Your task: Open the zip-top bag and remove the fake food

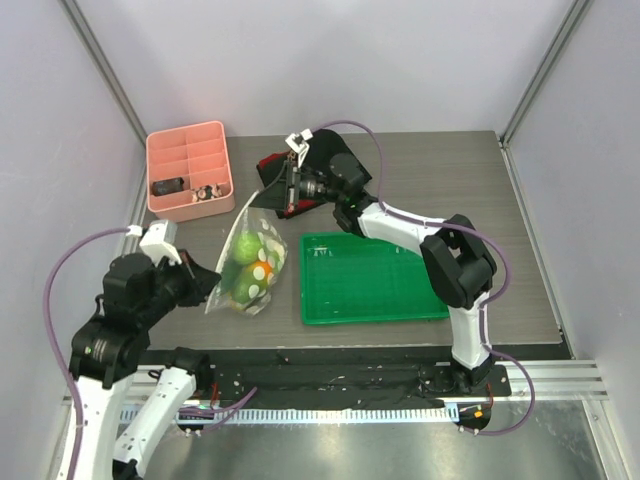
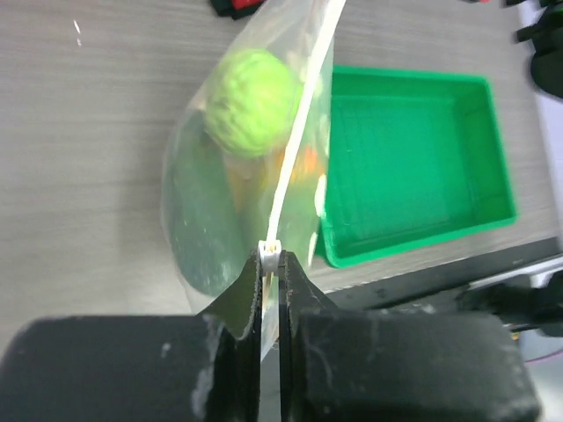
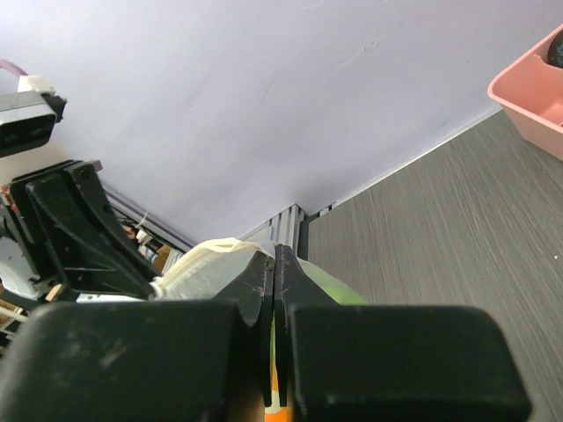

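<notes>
The clear zip-top bag [image 1: 250, 255] hangs stretched between my two grippers, left of the green tray [image 1: 372, 277]. Inside it I see the fake food: a green cabbage [image 1: 247, 245], an orange and whitish piece [image 1: 262, 274] and a dark green piece [image 1: 242, 291]. My left gripper [image 1: 208, 283] is shut on the white zip slider [image 2: 271, 254] at the bag's near end. My right gripper [image 1: 268, 192] is shut on the bag's far top corner [image 3: 211, 259]. The cabbage [image 2: 253, 100] shows through the plastic in the left wrist view.
A pink divided organiser [image 1: 189, 169] with small items stands at the back left. A red and black object [image 1: 296, 206] lies beneath the right gripper. The green tray [image 2: 413, 158] lies just right of the bag. Grey walls enclose the table.
</notes>
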You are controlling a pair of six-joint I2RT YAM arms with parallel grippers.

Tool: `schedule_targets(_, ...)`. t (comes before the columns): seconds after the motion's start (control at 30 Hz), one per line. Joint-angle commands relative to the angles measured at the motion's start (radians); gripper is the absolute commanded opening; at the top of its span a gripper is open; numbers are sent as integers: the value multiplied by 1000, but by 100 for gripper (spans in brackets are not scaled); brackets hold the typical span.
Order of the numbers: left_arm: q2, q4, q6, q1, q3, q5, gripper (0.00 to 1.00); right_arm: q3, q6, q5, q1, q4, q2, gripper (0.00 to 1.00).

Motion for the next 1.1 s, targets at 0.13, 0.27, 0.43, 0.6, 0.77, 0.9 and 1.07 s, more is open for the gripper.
schedule_targets(0.13,-235,-279,-258,3,14,-13,0,92,2,59,-1,42,68,1)
schedule_targets(0.27,-304,-391,-275,3,66,-22,0,116,18,57,0,51,106,1)
schedule_targets(0.43,-390,-364,-321,3,-9,99,0,136,7,48,14,47,126,1)
schedule_targets(0.6,-419,-294,-316,3,-52,156,5,168,16,-45,25,77,157,1)
schedule_targets(0.77,-286,-117,-275,3,60,110,55,161,79,-194,45,241,177,1)
schedule_targets(0.9,-91,15,-143,1,73,76,50,153,78,-245,55,243,174,1)
schedule_targets(1.07,59,24,-25,3,72,-22,33,133,47,-248,55,213,154,2)
